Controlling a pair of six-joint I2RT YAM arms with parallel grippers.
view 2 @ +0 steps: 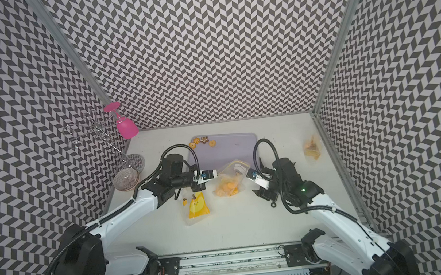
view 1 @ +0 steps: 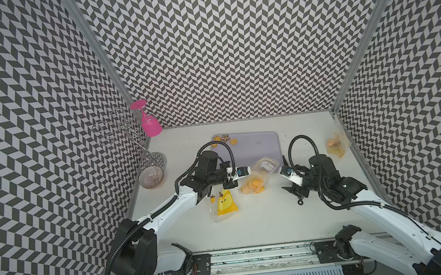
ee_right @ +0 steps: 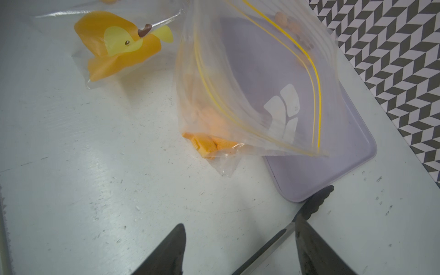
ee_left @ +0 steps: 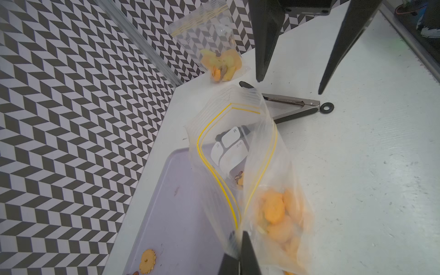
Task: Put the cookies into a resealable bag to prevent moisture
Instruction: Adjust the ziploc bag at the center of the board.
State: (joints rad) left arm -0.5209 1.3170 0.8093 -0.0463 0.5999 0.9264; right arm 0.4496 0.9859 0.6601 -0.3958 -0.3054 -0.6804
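Observation:
A clear resealable bag (view 1: 262, 167) (view 2: 234, 169) with a yellow zip line stands with its mouth gaping (ee_left: 238, 147) (ee_right: 250, 83) at the near edge of a lilac tray (view 1: 256, 145). Several orange cookies (view 1: 252, 185) (ee_left: 273, 209) (ee_right: 209, 142) lie in its bottom. A few more cookies (view 1: 233, 142) (view 2: 211, 144) (ee_left: 147, 260) sit on the tray's far left corner. My left gripper (view 1: 248, 171) (ee_left: 238, 238) is shut on the bag's rim. My right gripper (view 1: 281, 165) (ee_right: 239, 222) (ee_left: 290, 87) hangs open just right of the bag, holding nothing.
Metal tongs (ee_left: 292, 104) (ee_right: 309, 209) (view 1: 296, 191) lie on the table under my right gripper. A chick-print bag (view 1: 226, 203) (ee_right: 119, 45) lies near my left arm; another small filled bag (view 1: 336, 144) (ee_left: 214, 47) leans at the right wall. A pink glass (view 1: 149, 123), wire rack and bowl (view 1: 151, 176) stand far left.

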